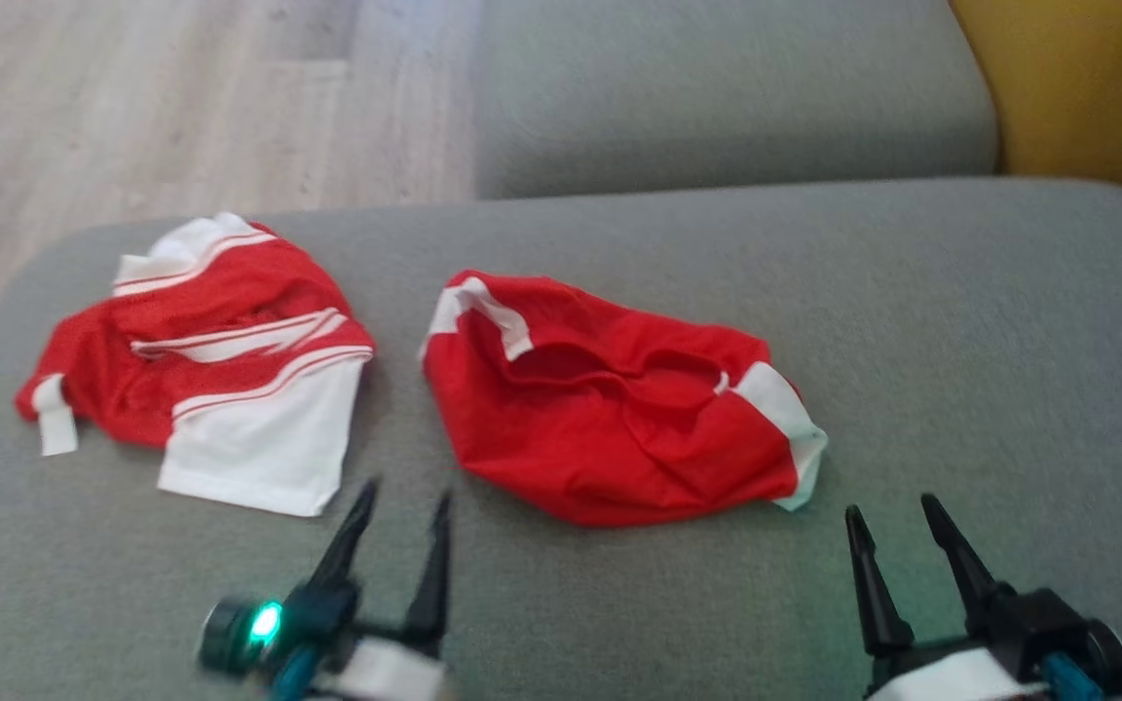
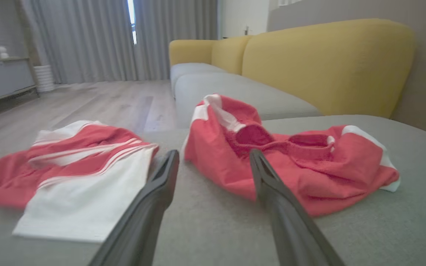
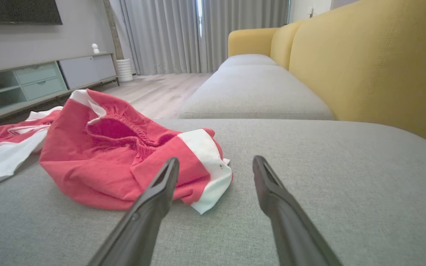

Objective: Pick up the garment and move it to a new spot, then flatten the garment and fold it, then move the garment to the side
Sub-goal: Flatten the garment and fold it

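A crumpled red garment (image 1: 610, 409) with white side bands and an elastic waistband lies in the middle of the grey sofa cushion (image 1: 960, 341). It also appears in the left wrist view (image 2: 301, 173) and the right wrist view (image 3: 117, 162). A second red-and-white striped garment (image 1: 220, 360) lies to its left, partly folded (image 2: 72, 173). My left gripper (image 1: 405, 495) hovers open just short of the gap between the two garments (image 2: 215, 153). My right gripper (image 1: 892, 506) is open too, near the crumpled garment's right white corner (image 3: 216, 159). Neither gripper touches any cloth.
A second grey seat cushion (image 1: 717, 97) lies beyond, with a yellow backrest (image 3: 383, 66) along the right. Wooden floor (image 1: 181, 107) drops off past the cushion's far left edge. A low TV cabinet (image 3: 31, 81) and curtains stand across the room.
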Controlling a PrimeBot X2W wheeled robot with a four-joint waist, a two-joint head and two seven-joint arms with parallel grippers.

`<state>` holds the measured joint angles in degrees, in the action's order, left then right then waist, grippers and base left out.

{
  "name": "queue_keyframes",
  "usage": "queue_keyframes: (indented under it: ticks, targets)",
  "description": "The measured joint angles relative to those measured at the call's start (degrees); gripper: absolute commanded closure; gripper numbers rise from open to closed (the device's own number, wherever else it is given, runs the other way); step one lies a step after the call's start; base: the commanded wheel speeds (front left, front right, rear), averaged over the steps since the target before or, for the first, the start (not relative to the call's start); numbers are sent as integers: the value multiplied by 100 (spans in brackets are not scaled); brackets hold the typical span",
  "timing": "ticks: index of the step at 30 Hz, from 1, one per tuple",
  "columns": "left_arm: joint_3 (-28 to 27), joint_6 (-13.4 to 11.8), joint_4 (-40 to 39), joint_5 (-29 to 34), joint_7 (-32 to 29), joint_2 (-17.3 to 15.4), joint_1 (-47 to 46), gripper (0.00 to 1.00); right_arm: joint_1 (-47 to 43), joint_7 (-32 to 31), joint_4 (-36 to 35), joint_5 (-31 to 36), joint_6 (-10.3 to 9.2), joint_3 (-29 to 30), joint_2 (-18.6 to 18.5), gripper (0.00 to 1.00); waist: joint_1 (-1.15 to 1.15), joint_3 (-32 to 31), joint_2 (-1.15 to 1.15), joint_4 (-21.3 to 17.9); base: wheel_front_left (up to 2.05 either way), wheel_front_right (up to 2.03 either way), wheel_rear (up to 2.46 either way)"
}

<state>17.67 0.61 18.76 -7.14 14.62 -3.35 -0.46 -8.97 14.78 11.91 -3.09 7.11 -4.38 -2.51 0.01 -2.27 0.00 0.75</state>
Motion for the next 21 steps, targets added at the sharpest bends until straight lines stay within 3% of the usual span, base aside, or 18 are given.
queue_keyframes:
  ticks: [4, 13, 21]
  targets:
    - [636, 142, 681, 202, 1, 24, -1072, 0, 206, 0, -33, 127, 0, -77, 0, 0, 0, 274, 0, -259, 0, 0, 0]
    - [2080, 197, 2416, 248, -145, 63, -3347, 0, 900, 0, -204, 164, 0, -231, -3, 0, 1, 1175, 0, -728, 0, 0, 0]
    - [2984, 193, 3075, -189, -634, 74, -4158, 0, 1131, 0, -229, 105, 0, -319, -4, 0, 1, 1687, 0, -1128, 0, 0, 0]
